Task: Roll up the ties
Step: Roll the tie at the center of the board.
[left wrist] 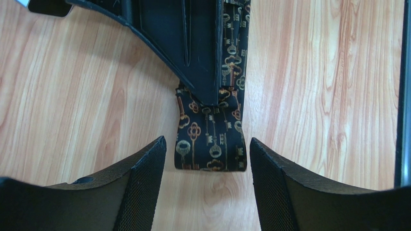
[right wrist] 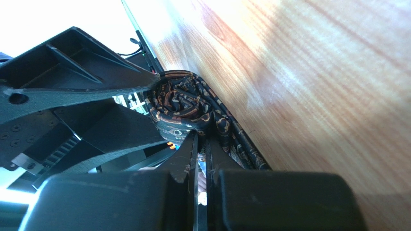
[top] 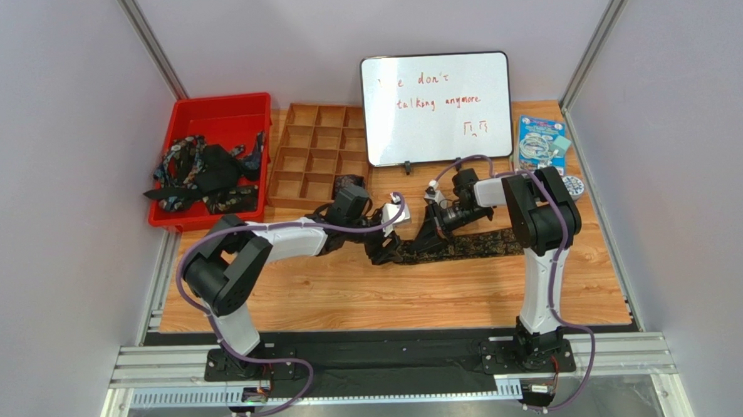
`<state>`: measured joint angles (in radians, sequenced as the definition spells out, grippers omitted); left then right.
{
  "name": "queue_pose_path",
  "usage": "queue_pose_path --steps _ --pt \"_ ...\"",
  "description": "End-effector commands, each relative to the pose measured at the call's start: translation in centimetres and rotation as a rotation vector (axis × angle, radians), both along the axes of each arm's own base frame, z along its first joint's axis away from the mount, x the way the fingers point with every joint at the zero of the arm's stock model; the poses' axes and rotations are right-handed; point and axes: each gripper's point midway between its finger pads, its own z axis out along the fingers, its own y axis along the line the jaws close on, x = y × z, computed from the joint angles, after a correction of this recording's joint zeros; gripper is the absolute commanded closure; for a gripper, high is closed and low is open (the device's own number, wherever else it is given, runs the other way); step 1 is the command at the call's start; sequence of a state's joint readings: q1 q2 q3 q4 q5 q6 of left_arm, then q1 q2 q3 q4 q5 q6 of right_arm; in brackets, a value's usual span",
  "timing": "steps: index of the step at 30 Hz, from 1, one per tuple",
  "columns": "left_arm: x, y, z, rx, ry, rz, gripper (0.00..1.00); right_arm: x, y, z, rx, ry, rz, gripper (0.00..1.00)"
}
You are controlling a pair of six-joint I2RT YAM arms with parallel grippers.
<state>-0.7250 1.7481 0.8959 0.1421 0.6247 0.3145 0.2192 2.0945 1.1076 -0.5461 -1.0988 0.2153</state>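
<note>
At mid-table, beyond the two arm bases, one tie lies flat on the wooden table. Its long axis runs left to right, roughly parallel to the near edge. The right-hand length is stretched out straight and passes under the right arm. The left-hand end is already wound into a roll of several turns, showing a pattern of gold and rust keys on black. The left gripper is low over that rolled end with its jaws apart. Its two fingers stand one on each side of the tie's width, just beside the fabric and not pressing it. The right gripper reaches in from the right and meets the roll from the opposite side. Its jaws are closed together and its tips rest on the rolled fabric; whether a ply is nipped between them cannot be told. At the far left, a red bin holds a heap of ties, tangled. Just right of it sits a wooden compartment tray. A whiteboard stands at far centre, with a blue packet to its right.
</note>
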Motion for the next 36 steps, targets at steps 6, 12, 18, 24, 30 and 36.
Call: queue_pose_path --steps 6,12,18,24,30,36 --pt "0.1 -2.7 -1.0 -0.054 -0.048 -0.033 0.31 -3.7 -4.2 -7.0 -0.342 0.190 -0.003 1.00" --pt "-0.4 -2.7 -3.4 0.068 -0.031 -0.033 0.52 -3.2 -3.7 -6.0 -0.298 0.168 0.000 1.00" --pt "-1.2 -0.4 -4.6 0.287 -0.024 -0.042 0.76 0.1 -2.3 -0.3 -0.188 0.009 -0.018 0.92" --pt "-1.6 0.1 -4.7 0.364 -0.033 -0.053 0.77 0.2 -2.2 3.7 -0.141 -0.047 -0.023 0.71" --pt "-1.8 -0.2 -4.9 0.376 -0.026 -0.069 0.77 -0.5 -1.1 4.5 -0.099 -0.029 -0.043 0.68" --pt "-2.0 0.0 -5.1 0.389 -0.025 -0.086 0.75 -0.5 0.5 4.1 -0.090 -0.026 -0.038 0.64"
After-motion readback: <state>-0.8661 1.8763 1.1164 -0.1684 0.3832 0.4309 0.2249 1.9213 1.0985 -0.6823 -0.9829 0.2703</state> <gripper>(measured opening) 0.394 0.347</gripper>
